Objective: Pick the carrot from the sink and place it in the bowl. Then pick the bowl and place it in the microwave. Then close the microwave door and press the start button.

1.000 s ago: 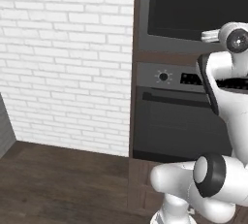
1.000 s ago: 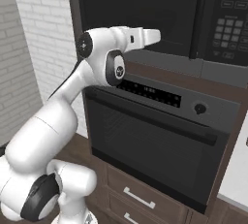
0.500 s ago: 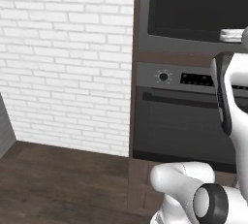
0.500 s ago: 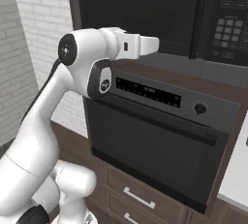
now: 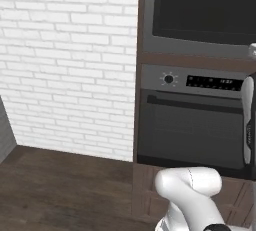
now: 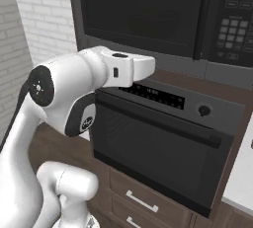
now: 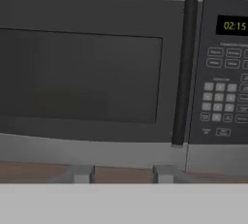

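Left base view: the microwave (image 5: 200, 12) sits closed in a dark cabinet column above the oven (image 5: 192, 125), beside a white brick wall (image 5: 65, 60). Part of the arm (image 5: 247, 120) rises at the right edge.

Right base view: the arm reaches forward at the level of the gap between microwave and oven, its wrist (image 6: 129, 69) pointing toward the microwave door. The hand itself is visible past the wrist, but the finger spacing cannot be told here.

Hand view: the door is shut, its vertical handle (image 7: 183, 72) just left of the keypad, whose display reads 02:15. Two grey finger tips (image 7: 80, 173) stand apart at the bottom with nothing between them.

Judgement: carrot and bowl are unseen, presumably behind the shut door; the step in hand is pressing start. The next move calls for shifting the gripper (image 7: 122, 174) rightward and upward to the keypad, then pushing one fingertip squarely onto the correct button.
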Controlling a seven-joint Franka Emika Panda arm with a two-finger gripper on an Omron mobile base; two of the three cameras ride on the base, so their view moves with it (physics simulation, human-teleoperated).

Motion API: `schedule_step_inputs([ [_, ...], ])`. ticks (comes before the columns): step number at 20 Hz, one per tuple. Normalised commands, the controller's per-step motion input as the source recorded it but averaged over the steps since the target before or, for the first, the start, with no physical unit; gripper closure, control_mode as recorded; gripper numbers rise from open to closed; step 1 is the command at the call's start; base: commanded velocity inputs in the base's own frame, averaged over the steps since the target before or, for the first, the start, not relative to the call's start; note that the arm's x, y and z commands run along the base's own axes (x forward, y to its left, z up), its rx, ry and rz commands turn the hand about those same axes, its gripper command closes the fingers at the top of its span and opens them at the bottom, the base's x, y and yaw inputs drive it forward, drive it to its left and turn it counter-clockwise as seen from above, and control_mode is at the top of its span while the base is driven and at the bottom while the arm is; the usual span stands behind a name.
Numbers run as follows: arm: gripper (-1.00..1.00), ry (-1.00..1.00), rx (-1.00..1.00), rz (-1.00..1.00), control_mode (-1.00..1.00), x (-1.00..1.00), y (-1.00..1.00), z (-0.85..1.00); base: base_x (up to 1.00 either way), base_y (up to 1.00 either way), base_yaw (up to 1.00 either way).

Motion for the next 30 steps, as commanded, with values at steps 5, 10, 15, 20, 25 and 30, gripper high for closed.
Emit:
schedule_step_inputs([
  [5,1.0,-0.06,0.0,0.04,-1.0,-0.26,-0.17,-0.05,0.0,0.0,0.0],
  [10,1.0,0.03,0.0,0.0,-1.0,0.0,-0.2,0.0,0.0,0.0,0.0],
  [15,1.0,0.06,0.0,0.0,-1.0,0.08,-0.33,0.0,0.0,0.0,0.0],
  [20,1.0,0.0,0.0,0.0,-1.0,0.07,-0.37,0.0,0.0,0.0,0.0],
  [25,1.0,0.0,0.02,0.0,-1.0,0.12,-0.4,0.0,0.0,0.0,0.0],
  [30,1.0,0.0,0.16,0.0,-1.0,0.32,-0.32,0.0,0.0,0.0,0.0],
])
